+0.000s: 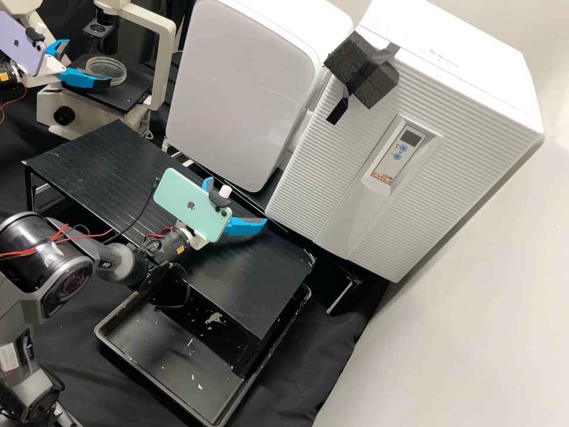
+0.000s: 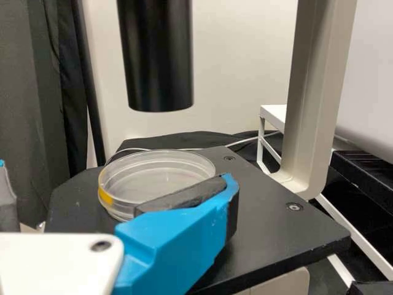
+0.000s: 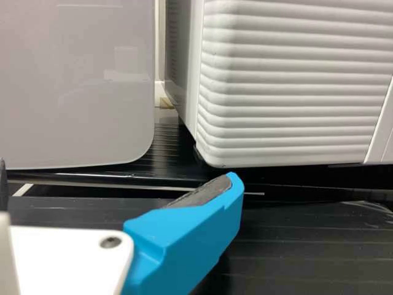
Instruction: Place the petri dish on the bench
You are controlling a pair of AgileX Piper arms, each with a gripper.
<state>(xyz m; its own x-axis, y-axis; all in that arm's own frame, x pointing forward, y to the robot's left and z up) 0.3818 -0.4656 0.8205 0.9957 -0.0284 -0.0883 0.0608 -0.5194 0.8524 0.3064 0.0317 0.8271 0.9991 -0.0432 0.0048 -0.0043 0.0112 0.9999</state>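
Upper left of the high view, the left blue-fingered gripper [image 1: 88, 61] is gaping beside a clear, round petri dish [image 1: 110, 66], sitting on the black microscope stage [image 1: 125, 98]; an off-centre pinch could be skidding it.

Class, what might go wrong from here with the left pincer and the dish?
The left pincer is open at the dish, which sits on the stage: closing off-centre might shove the dish sideways.

The black tube hangs above the stage, so a high lift might knock the dish against it.
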